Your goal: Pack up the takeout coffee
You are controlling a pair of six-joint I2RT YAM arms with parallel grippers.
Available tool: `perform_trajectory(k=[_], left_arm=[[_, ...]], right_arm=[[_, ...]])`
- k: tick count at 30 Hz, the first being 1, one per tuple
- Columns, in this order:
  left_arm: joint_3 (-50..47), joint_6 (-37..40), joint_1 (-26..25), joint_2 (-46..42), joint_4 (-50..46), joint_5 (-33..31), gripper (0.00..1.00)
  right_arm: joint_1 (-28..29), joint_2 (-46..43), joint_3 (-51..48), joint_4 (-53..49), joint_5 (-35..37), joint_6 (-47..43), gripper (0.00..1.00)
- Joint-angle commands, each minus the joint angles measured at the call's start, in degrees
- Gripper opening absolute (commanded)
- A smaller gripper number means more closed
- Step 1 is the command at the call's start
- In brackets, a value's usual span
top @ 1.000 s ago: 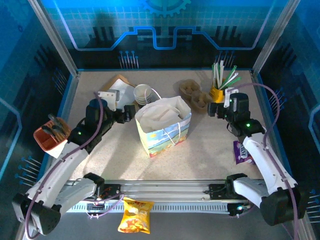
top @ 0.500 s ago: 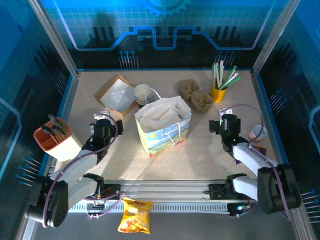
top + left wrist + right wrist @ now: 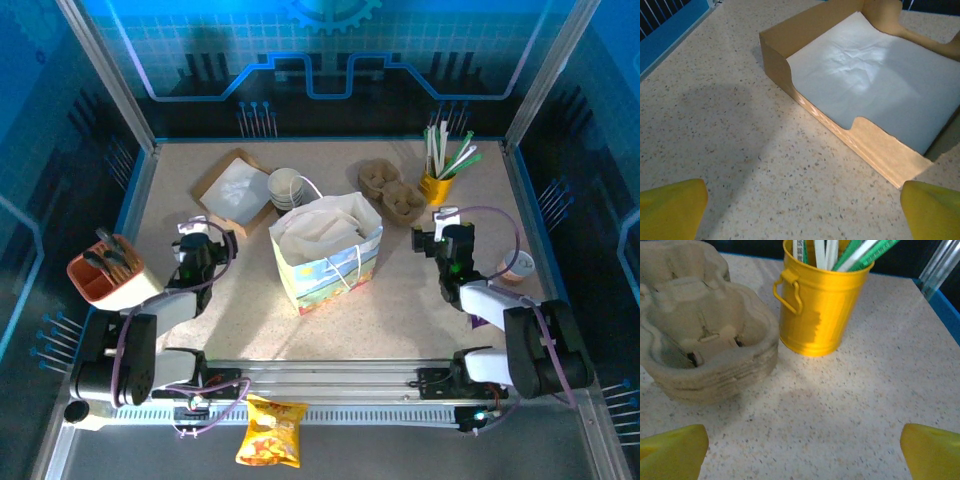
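The printed paper bag point(image 3: 325, 252) stands open at the table's middle. A cup with a black lid, the takeout coffee, lies at the near left corner. My left gripper point(image 3: 199, 243) sits low, left of the bag, and is open. In the left wrist view its yellow fingertips point(image 3: 670, 207) spread wide over bare table, facing the brown napkin box point(image 3: 865, 145). My right gripper point(image 3: 444, 238) is low, right of the bag, and open. Its fingertips point(image 3: 932, 450) are far apart with nothing between them, facing the yellow straw bucket point(image 3: 822, 305) and the pulp cup carriers point(image 3: 705, 350).
A stack of lidless cream cups point(image 3: 286, 188) stands behind the bag. An orange utensil holder point(image 3: 105, 272) sits at the left edge. A small pale lidless cup point(image 3: 518, 266) stands by the right edge. A chip bag point(image 3: 272, 430) lies in front of the rail.
Both grippers have come down lower beside the bag. The small cup by the right edge, covered before, has come into sight.
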Motion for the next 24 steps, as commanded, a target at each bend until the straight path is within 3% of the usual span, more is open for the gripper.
perform_trajectory(k=[1,6,11,16,24], left_arm=[[1.8,0.8,1.5,2.0,6.9,3.9,1.0],[3.3,1.5,1.7,6.0,10.7,6.3,1.0],[1.9,1.9,1.9,14.3,21.6,8.4,1.0],[2.0,3.0,1.7,16.7,23.9,9.9,1.0],[1.9,3.0,1.7,16.4,23.8,10.1,1.0]], right_arm=[[-0.2,1.8,-0.5,8.1,-1.8,-1.7,0.99],[-0.4,6.9,-1.1,15.7,-3.9,-1.8,0.99],[-0.6,14.4,-2.4,26.0,-4.4,-2.7,0.99],[-2.5,13.4,0.5,18.1,-7.2,-0.6,0.99],[-3.8,13.4,0.6,17.9,-9.1,0.2,0.99]])
